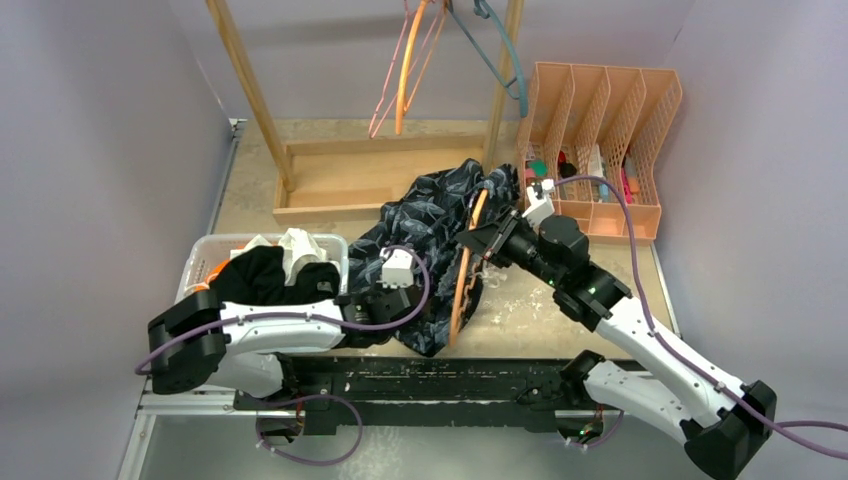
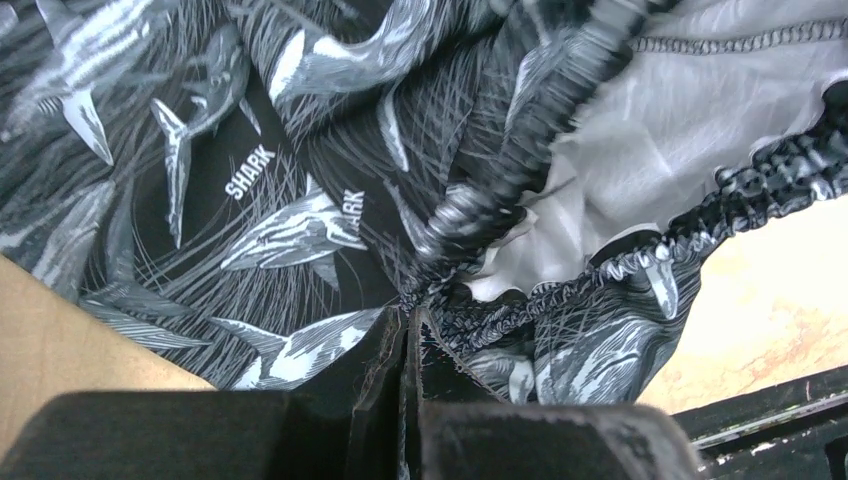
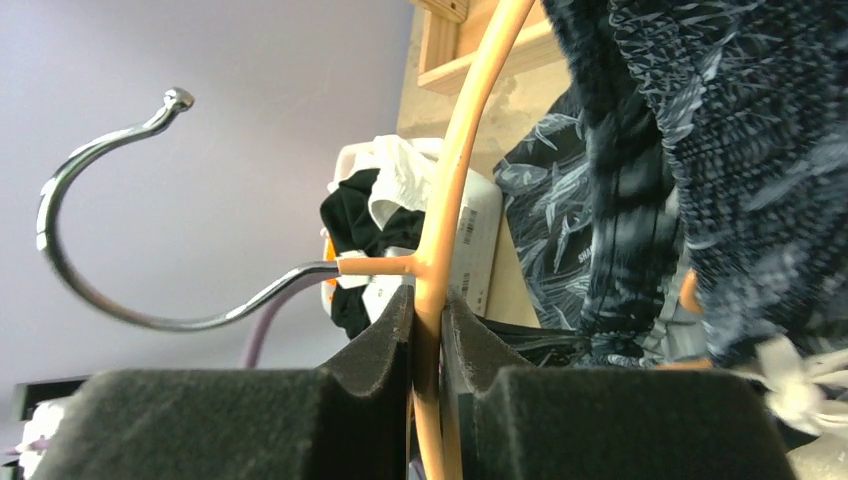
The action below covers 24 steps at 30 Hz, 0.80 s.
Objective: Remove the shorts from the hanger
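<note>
Two pincers are closed: the camo shorts (image 1: pixel 425 215) are pinched by the left gripper (image 2: pixel 410 325), at nine o'clock of the hanger (image 3: pixel 450 150) clamped in the right gripper (image 3: pixel 428 300).

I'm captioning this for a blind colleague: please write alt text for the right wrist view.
The right gripper is shut on an orange hanger next to its metal hook. Bunched beside it, dark patterned shorts fill the picture's right side.

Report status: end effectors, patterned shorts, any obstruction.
Left end effector shut on patterned shorts. Right end effector shut on orange hanger. Shorts not yet off hanger. Wooden rack base close behind.
</note>
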Motion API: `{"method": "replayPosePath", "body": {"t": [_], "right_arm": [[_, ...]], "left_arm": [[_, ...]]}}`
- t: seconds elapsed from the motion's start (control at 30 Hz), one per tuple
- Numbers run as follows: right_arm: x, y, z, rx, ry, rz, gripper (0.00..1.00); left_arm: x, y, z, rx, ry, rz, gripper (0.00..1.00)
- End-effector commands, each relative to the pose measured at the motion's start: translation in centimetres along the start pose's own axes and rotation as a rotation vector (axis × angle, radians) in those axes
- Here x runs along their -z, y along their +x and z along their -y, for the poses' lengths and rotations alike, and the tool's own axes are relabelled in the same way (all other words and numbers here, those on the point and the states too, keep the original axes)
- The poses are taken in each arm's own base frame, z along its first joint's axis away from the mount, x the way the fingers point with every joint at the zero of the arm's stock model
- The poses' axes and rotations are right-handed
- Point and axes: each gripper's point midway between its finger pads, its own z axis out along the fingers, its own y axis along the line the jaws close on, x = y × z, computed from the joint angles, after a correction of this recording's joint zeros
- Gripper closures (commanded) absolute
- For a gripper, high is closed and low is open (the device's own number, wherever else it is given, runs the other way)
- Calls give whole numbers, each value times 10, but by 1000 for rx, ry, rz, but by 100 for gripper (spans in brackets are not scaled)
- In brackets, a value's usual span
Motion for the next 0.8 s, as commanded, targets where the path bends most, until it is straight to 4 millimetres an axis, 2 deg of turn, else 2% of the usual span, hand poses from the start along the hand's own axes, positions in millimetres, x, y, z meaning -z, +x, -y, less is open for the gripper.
{"method": "replayPosePath", "body": {"t": [0.0, 0.07, 0.17, 0.27, 0.3, 0.37, 0.5, 0.63, 0.7, 0.77], "right_arm": [[7, -20, -24, 16, -79, 92, 100], [1, -16, -14, 11, -32, 67, 100], [-10, -3, 5, 8, 47, 6, 100], [-16, 6, 18, -19, 78, -25, 100], [-17, 8, 21, -33, 81, -27, 100], [-20, 11, 25, -51, 86, -27, 100], [-25, 11, 39, -71, 133, -7, 100], [-31, 10, 44, -80, 159, -3, 100], [-34, 11, 45, -83, 168, -8, 100], [-36, 12, 49, -86, 180, -9, 100]], "left_arm": [[1, 11, -1, 116, 62, 0, 100], [5, 7, 0, 129, 78, 11, 100], [14, -14, 12, 107, 94, 37, 100], [22, -34, 16, 76, 55, 57, 85], [25, -39, 15, 73, 43, 64, 75], [32, -46, 19, 104, 70, 76, 71], [46, -34, 54, 182, 301, 8, 63], [58, -23, 65, 228, 373, -35, 54], [68, -24, 80, 297, 451, -30, 51], [82, -20, 100, 355, 564, -22, 42]]}}
